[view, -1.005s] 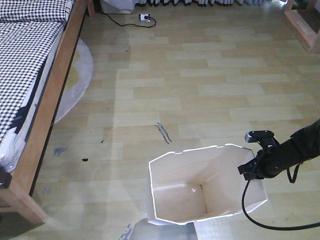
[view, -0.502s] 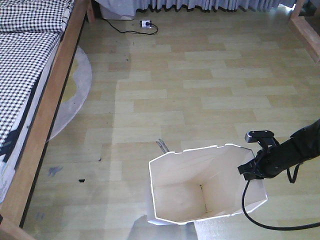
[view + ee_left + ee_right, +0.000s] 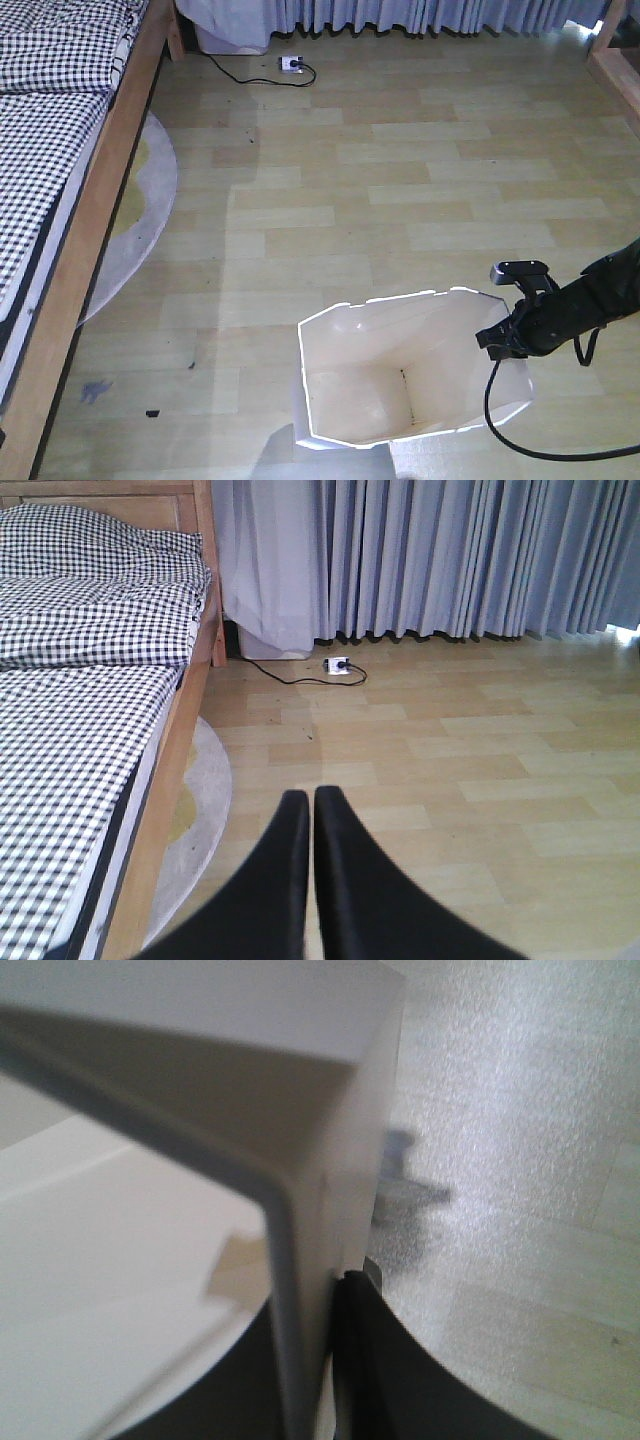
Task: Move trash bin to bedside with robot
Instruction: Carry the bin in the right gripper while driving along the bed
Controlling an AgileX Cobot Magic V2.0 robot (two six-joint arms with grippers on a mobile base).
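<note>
Two claws: right claw [image 3: 497,338] clamps trash bin [image 3: 380,340] rim; left claw [image 3: 312,802] pinched together; plank floor [image 3: 400,200], bedside [image 3: 95,220] at left.

Smooth white plastic trash bin [image 3: 360,340], faintly glossy cream inside. Light-brown wooden bed frame [image 3: 100,205] with soft checked cloth bedding [image 3: 40,130]. Pale wood-plank floor [image 3: 400,190], satin sheen, scuffed in places. Matt grey-blue cloth curtains [image 3: 450,560].

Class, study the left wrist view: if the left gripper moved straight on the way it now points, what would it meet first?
Probably nothing nearby: the shut left gripper points over bare light wooden floor. Far ahead lie the white power strip and grey pleated curtain; depth is uncertain.
</note>
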